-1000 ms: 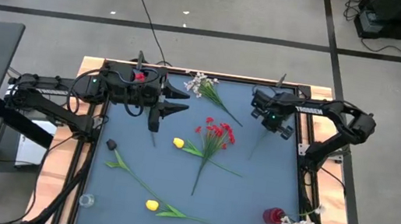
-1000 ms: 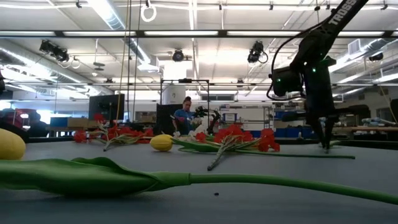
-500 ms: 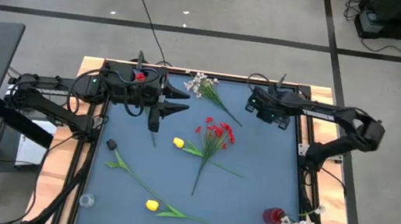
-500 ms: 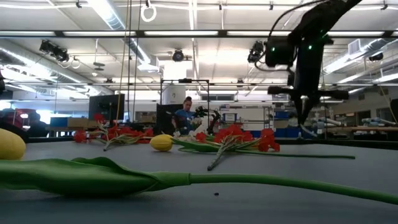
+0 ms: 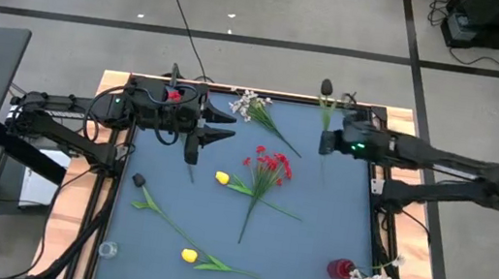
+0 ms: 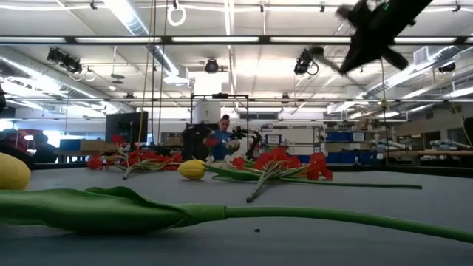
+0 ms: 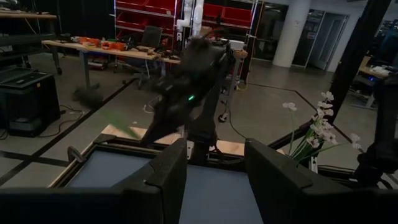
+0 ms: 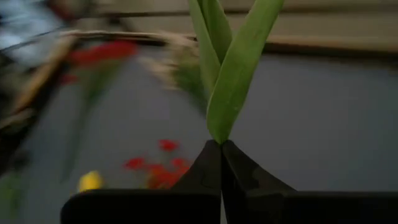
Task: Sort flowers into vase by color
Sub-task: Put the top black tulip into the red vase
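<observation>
The right gripper (image 8: 221, 146), fingers clamped on a leafy flower stem (image 8: 227, 68), holds it high over the counter's (image 5: 314, 237) far edge (presumably for carrying to a vase), while the left gripper (image 5: 216, 137) waits, fingers apart.

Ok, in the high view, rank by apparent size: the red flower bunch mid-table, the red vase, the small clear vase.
1. red flower bunch, stem included, largest.
2. red vase.
3. clear vase, smallest; only slightly smaller than the red one.

A matt blue mat (image 5: 317, 217) covered the table inside a pale wooden frame (image 5: 102, 187), where smooth, plastic-looking flower leaves (image 8: 227, 68) met matt black gripper fingers (image 8: 205, 171).
</observation>
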